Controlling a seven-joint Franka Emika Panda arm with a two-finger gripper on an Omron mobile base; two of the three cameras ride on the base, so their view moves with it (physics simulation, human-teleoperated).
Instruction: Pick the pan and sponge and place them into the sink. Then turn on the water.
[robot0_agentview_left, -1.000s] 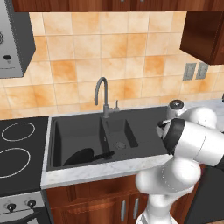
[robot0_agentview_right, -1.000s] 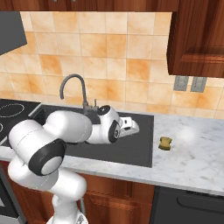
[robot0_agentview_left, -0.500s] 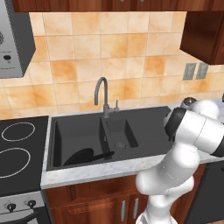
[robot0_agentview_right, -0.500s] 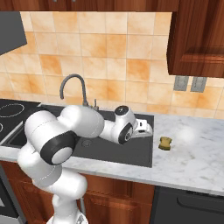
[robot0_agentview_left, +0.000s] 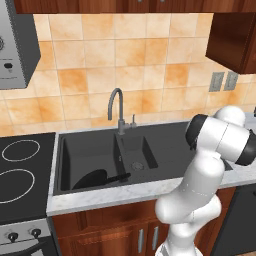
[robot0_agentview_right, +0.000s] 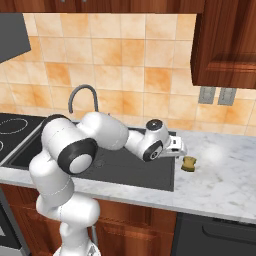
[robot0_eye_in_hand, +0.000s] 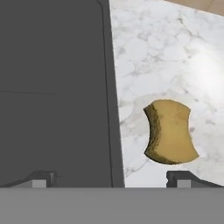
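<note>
The yellow-tan sponge (robot0_agentview_right: 189, 163) lies on the marble counter just right of the sink's (robot0_agentview_right: 150, 172) drainboard edge. My gripper (robot0_agentview_right: 181, 152) hovers open just left of and above it. In the hand view the sponge (robot0_eye_in_hand: 170, 131) sits ahead of the right fingertip (robot0_eye_in_hand: 180, 178), and nothing is between the fingertips of the gripper (robot0_eye_in_hand: 111, 179). The black pan (robot0_agentview_left: 92, 179) rests in the large basin of the sink (robot0_agentview_left: 165, 145), its handle pointing right. The water is out of view; the spout of the grey gooseneck faucet (robot0_agentview_left: 117, 106) is dry.
The marble counter (robot0_agentview_right: 220, 175) stretches right of the sponge. A black stovetop (robot0_agentview_left: 20, 170) lies left of the sink. Wall outlets (robot0_agentview_right: 217, 95) sit under a dark wood cabinet (robot0_agentview_right: 225, 40). The tiled wall runs behind the faucet (robot0_agentview_right: 82, 95).
The arm has swung right, carrying the open gripper from above the drainboard to the sink's right edge beside the sponge. The pan and sponge have not moved.
</note>
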